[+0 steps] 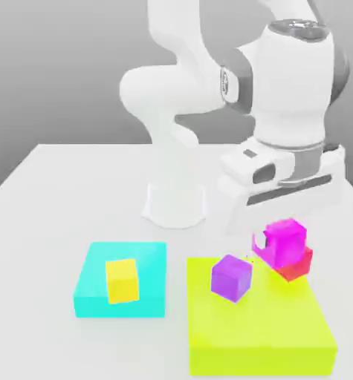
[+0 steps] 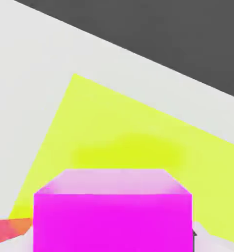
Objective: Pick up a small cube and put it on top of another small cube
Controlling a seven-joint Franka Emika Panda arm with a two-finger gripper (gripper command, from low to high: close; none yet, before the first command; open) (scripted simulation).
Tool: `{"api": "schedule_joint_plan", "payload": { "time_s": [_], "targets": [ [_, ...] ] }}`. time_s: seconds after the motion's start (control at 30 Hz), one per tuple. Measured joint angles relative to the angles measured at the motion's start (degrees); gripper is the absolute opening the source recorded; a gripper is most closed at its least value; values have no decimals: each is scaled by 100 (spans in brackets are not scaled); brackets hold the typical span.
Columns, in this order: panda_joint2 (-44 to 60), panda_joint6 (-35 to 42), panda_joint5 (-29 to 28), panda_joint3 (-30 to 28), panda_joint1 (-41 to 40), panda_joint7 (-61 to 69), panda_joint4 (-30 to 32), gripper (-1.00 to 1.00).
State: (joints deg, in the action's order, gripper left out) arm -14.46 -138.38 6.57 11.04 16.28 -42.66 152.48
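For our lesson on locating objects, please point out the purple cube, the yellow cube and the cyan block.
Purple cube [image 1: 231, 278]: exterior view, middle of its visible sides.
Yellow cube [image 1: 122, 282]: exterior view, front face.
Cyan block [image 1: 151, 305]: exterior view, front side.

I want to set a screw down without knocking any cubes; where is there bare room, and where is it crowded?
On the yellow-green block, the front strip before the purple cube is bare. So is the tabletop left of the cyan block in the exterior view. Crowded: the block's back right, with the magenta cube and red cube under the arm.
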Motion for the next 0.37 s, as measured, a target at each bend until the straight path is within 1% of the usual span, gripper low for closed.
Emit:
{"api": "schedule_joint_plan", "payload": {
  "time_s": [0.07, 0.1, 0.23, 0.27, 0.37],
  "targets": [
    [-409, 61, 119, 302, 239, -406, 344, -100],
    [-426, -37, 134, 400, 286, -528, 457, -100],
    [175, -877, 8, 589, 247, -755, 704, -100],
    [352, -1097, -30, 615, 230, -788, 748, 100],
    [352, -1097, -30, 615, 230, -788, 748, 100]
  ]
}}
